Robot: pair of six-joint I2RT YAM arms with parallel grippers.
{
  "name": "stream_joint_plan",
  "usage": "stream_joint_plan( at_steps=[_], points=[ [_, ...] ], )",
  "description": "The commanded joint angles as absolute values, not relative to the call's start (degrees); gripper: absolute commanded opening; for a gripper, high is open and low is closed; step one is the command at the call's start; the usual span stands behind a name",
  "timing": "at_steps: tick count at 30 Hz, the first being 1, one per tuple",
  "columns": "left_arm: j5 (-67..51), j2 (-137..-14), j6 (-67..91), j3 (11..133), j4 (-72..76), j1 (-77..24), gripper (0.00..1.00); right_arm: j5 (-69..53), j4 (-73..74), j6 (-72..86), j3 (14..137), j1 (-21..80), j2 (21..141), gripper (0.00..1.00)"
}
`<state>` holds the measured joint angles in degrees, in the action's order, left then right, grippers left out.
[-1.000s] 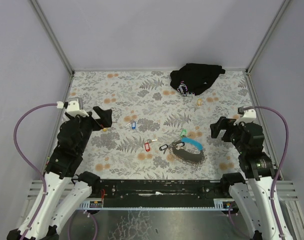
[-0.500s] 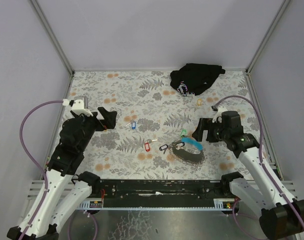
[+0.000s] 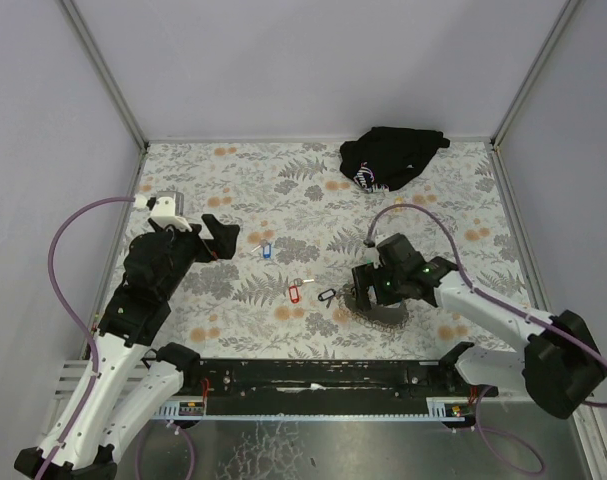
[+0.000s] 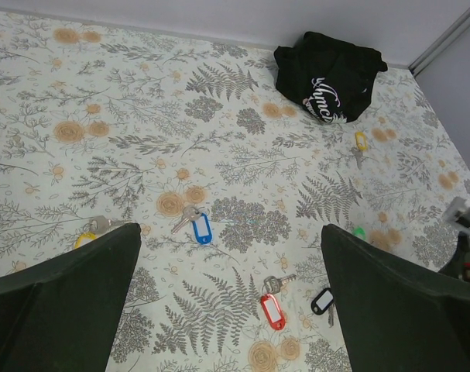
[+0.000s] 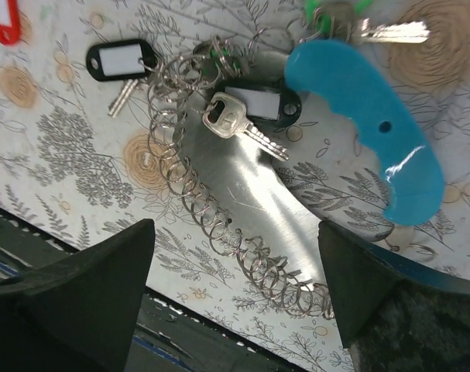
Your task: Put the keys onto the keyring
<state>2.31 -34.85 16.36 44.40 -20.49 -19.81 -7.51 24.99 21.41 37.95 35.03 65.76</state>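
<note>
Near front edge, right gripper (image 5: 236, 225) hovered over keyring (image 5: 190, 71), jaws apart; left gripper (image 4: 231, 229) likewise empty; red key (image 4: 272, 310), blue key (image 4: 201, 229) lay unthreaded.

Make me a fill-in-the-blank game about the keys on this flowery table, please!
The key lying nearest the black bag has a ____ tag.
The writing on the black bag is ____.
The right pincer hangs wide ____ above the keyring.
Missing words: yellow, white, open.
</note>
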Motion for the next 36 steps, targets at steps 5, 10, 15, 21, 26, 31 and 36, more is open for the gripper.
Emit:
stream_joint_plan(
  at_steps=[5,10,15,21,26,31,36],
  points=[
    [0.01,-34.89,14.86,44.07,-16.88,-19.42,1.0,0.78,23.94,21.66,41.72,43.2,75.77,0.93],
    [-0.46,-34.87,14.85,44.1,-16.88,-19.46,1.0,2.92,25.37,21.87,43.14,45.78,79.84,0.93],
    [-1.28,-35.22,14.76,44.2,-16.81,-19.43,1.0,7.08,26.96,22.04,44.43,48.78,83.23,0.94],
    [-2.04,-35.54,14.68,44.15,-16.79,-19.42,1.0,10.49,28.86,22.48,46.71,51.94,88.03,0.93],
    [-2.86,-35.95,14.59,44.25,-16.88,-19.4,1.0,13.34,30.63,21.94,49.19,53.22,87.7,0.94],
    [-3.18,-35.91,14.5,44.14,-16.88,-19.42,1.0,13.77,31.2,20.43,50.32,53.11,86.27,0.97],
    [-3.86,-35.84,14.41,44.11,-16.87,-19.42,1.0,10.99,30.5,20.09,49.88,53.16,89.51,0.98]
  ],
)
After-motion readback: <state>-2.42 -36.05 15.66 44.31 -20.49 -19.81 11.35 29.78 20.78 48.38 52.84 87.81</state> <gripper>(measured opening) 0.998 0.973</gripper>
